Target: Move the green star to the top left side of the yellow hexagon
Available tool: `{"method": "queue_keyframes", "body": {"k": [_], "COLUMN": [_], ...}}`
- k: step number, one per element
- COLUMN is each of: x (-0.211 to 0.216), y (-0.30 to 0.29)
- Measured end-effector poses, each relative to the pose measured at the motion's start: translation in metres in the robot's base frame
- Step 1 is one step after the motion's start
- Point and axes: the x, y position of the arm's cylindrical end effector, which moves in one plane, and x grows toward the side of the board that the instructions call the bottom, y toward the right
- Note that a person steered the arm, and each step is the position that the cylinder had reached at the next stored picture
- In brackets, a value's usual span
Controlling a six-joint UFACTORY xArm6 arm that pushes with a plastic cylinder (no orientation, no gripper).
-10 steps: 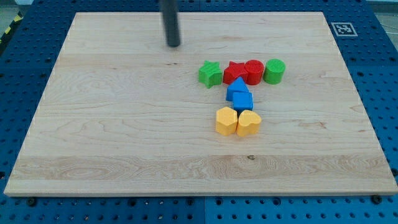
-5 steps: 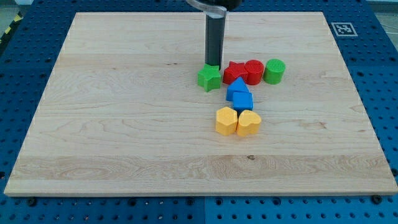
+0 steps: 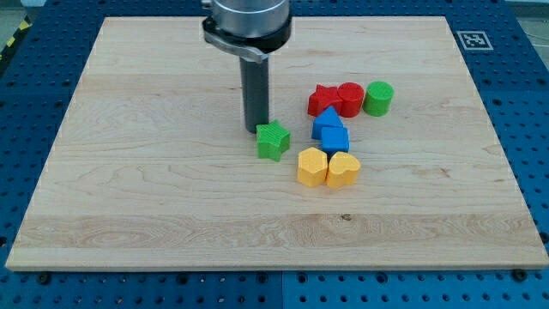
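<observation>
The green star point(image 3: 274, 141) lies on the wooden board point(image 3: 154, 189), just up and left of the yellow hexagon point(image 3: 312, 166); a small gap shows between them. My tip point(image 3: 256, 130) is down at the star's upper left edge, touching or almost touching it. A yellow heart point(image 3: 343, 170) sits against the hexagon's right side.
Two blue blocks point(image 3: 330, 131) stand just above the yellow pair. A red star point(image 3: 323, 99), a red cylinder point(image 3: 350, 99) and a green cylinder point(image 3: 378, 98) form a row above them. A fiducial tag point(image 3: 473, 39) marks the board's top right corner.
My tip moved down and to the view's left, and the green star slid down-left with it, away from the red star and close to the yellow hexagon.
</observation>
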Motion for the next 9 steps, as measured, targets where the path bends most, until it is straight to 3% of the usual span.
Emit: {"method": "queue_keyframes", "body": {"k": [2,4,6,7,9], "x": [0.02,-0.017,-0.01,-0.009,0.035], "y": [-0.006,-0.017,0.006,-0.019,-0.038]}}
